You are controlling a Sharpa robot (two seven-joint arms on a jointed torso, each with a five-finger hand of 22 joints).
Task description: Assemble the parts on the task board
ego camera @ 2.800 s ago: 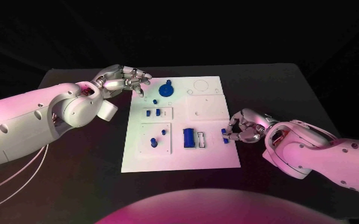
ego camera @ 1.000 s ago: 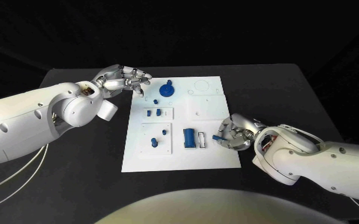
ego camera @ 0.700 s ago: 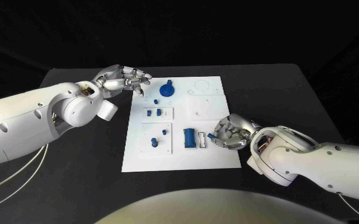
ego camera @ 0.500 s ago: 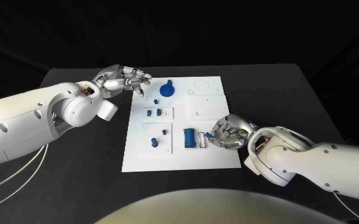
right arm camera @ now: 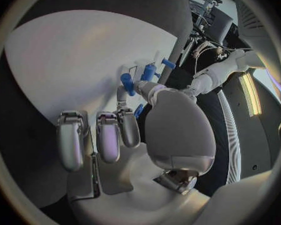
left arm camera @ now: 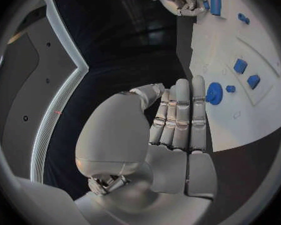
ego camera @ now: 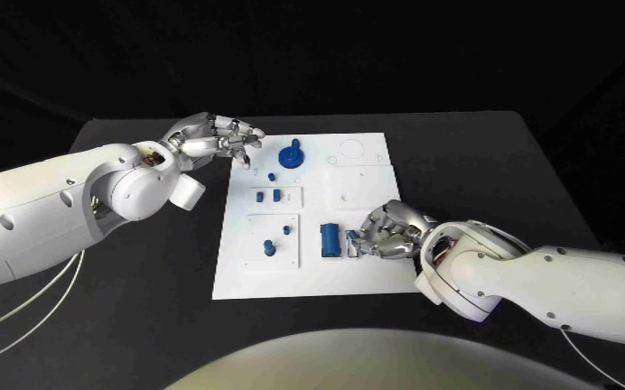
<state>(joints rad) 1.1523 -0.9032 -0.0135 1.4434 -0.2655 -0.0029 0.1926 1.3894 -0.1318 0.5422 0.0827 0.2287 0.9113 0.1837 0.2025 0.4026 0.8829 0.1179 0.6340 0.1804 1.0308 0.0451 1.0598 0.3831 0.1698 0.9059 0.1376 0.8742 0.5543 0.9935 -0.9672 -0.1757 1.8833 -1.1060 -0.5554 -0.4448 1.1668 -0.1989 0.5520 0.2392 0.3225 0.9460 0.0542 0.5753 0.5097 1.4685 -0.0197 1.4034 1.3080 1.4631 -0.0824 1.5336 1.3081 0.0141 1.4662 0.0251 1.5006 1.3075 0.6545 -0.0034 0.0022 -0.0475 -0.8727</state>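
Head view: right hand (ego camera: 388,233) pinched a small blue part (ego camera: 351,241) over the board (ego camera: 365,273), just beside the blue block (ego camera: 330,239); judged best lowered lying flat, slowly, clear of that block. Left hand (ego camera: 212,140) hovered at the board's far corner, fingers loosely curled, holding nothing.

Left wrist view: fingers (left arm camera: 181,110) lay straight, pressed together; round knob (left arm camera: 214,93) near.

Right wrist view: the part (right arm camera: 137,112) sat between thumb and fingertip.

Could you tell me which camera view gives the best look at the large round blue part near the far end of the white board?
The head view: the round blue part lies unobstructed on the board, with its neighbours visible. The left wrist view shows it partly behind the left robot hand. In the right wrist view I cannot pick it out.
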